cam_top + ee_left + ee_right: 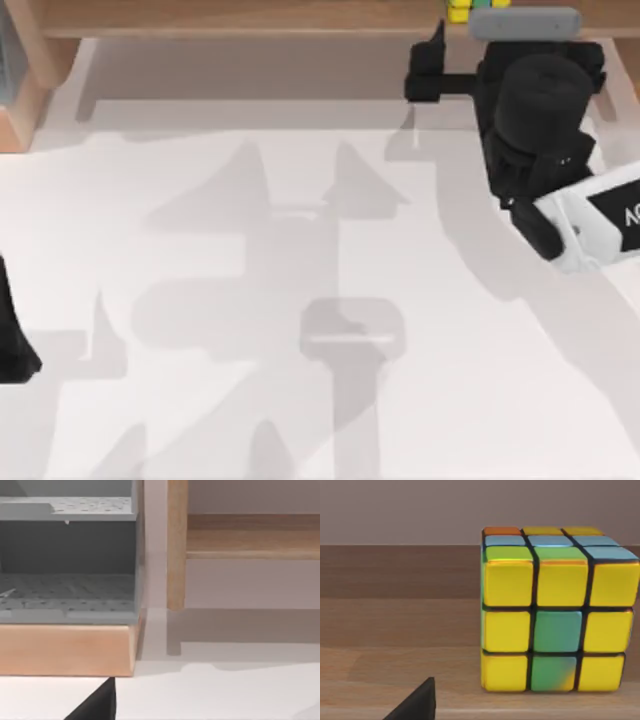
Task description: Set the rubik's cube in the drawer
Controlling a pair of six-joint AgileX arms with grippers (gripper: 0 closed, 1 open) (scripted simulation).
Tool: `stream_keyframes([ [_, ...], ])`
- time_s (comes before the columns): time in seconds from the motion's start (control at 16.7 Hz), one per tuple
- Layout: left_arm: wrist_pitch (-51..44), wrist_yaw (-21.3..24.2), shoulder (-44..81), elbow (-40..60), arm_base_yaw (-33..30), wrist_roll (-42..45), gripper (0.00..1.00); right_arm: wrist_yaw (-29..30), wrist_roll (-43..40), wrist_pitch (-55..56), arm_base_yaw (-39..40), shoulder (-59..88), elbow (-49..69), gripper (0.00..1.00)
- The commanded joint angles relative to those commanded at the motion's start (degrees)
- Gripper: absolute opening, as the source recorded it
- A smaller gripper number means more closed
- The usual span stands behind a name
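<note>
The rubik's cube (459, 11) is seen at the far edge of the surface (300, 300), on a wooden ledge (395, 625), w/ yellow & green tiles faced toward the right wrist cam. The right pincer (432, 62) is held just short of it; open or closed can't be told. The left arm is parked at the left edge. A grey drawer unit (67, 555) on a wood base and a wood post (176, 545) are seen nearby.
</note>
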Motion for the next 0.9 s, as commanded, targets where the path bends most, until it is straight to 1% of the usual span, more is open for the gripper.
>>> stream_keyframes([
  [0.36, 0.0, 0.0, 0.0, 0.0, 0.0, 0.0, 1.00, -0.8, 0.0, -1.3, -0.8, 0.0, 1.2, 1.00],
  [0.66, 0.0, 0.0, 0.0, 0.0, 0.0, 0.0, 1.00, -2.6, -0.1, -5.5, -2.7, 3.5, 9.1, 1.00],
  [0.9, 0.0, 0.0, 0.0, 0.0, 0.0, 0.0, 1.00, -3.4, -0.1, -6.8, -3.5, 8.0, 15.1, 1.00],
])
